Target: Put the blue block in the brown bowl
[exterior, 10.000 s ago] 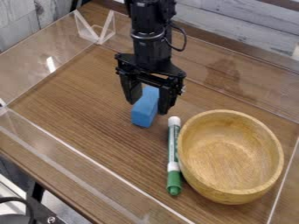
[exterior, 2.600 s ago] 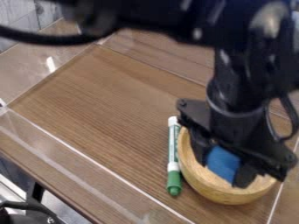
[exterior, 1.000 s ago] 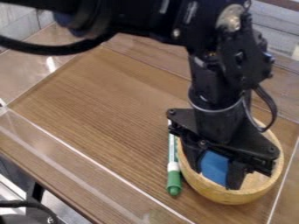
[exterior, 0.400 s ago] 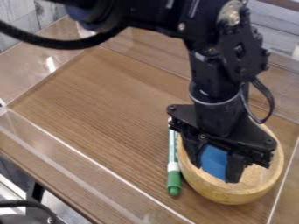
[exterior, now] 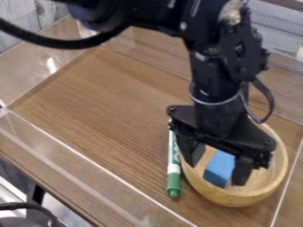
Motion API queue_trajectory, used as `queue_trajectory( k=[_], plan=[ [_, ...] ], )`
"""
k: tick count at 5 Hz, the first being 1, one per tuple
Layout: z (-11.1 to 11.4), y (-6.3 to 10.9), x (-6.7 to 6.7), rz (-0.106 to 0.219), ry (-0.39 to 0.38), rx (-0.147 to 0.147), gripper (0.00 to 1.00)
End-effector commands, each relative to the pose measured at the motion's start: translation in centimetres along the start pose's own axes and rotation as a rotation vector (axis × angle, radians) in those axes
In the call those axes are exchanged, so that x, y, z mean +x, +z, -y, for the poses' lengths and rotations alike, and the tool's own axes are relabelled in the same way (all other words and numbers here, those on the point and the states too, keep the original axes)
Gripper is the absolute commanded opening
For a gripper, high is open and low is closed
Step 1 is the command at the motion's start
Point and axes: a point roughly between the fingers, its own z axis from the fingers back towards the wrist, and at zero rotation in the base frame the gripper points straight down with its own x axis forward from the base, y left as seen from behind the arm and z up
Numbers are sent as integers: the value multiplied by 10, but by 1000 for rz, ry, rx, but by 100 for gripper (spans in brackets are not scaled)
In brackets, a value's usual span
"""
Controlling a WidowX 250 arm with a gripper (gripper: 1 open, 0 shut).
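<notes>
The black two-fingered gripper (exterior: 225,165) hangs at lower right with its fingers spread, clear of the small sky-blue rectangular block (exterior: 221,168), which sits between them inside the wide, shallow light-brown wooden bowl (exterior: 272,176). The step in hand is likely the release; a straight lift would avoid dragging the block (it looks tilted). The green-and-white marker pen (exterior: 174,168) lies just left of the rim; open wooden tabletop (exterior: 83,97) stretches upper left.

bench (exterior: 95,97): dark glossy wood grain | brown bowl (exterior: 275,180): light matt wood | blue block (exterior: 221,167): smooth, matt | end effector (exterior: 221,161): black, matt
</notes>
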Motion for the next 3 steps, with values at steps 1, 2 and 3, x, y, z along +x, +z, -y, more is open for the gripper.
queue_trajectory(
  k=[1, 2, 3],
  plan=[
    [1, 10, 11, 38, 3, -12, 100],
    [-3, 9, 12, 33, 4, -6, 100],
    [-6, 10, 13, 28, 5, -2, 100]
  ],
)
